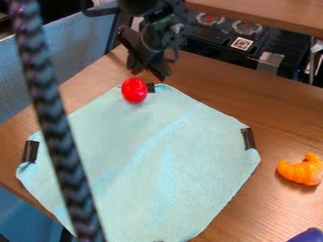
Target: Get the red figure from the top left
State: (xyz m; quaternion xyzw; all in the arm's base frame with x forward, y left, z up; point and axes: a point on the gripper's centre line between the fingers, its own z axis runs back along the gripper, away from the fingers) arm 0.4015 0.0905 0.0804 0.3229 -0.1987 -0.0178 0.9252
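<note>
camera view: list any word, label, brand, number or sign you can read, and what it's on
No words, brands or numbers can be read.
Square black-and-white code label, on the black equipment behind the table: too small to read.

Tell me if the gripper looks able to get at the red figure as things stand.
Probably yes: the gripper hangs open close by the red figure, with nothing visible between them.
</note>
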